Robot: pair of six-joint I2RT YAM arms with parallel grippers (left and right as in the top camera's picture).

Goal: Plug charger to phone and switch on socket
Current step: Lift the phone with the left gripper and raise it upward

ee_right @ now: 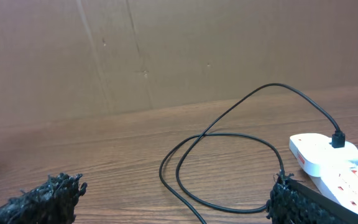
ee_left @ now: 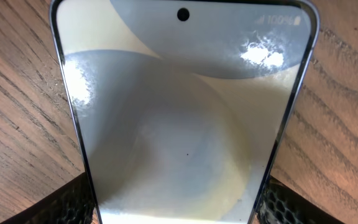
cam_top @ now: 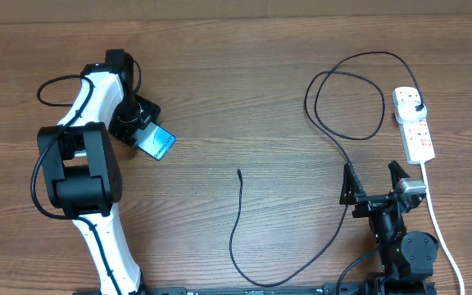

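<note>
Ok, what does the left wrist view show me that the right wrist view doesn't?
Left wrist only: the phone, screen up, filling the frame between the left end effector's fingers; whether they grip it isn't clear. Right wrist only: the charger looping across to its plug head in the socket, with a brown backdrop behind. Both: the wooden table and each end effector's own dark fingers at the bottom corners; the right end effector is open and empty.
</note>
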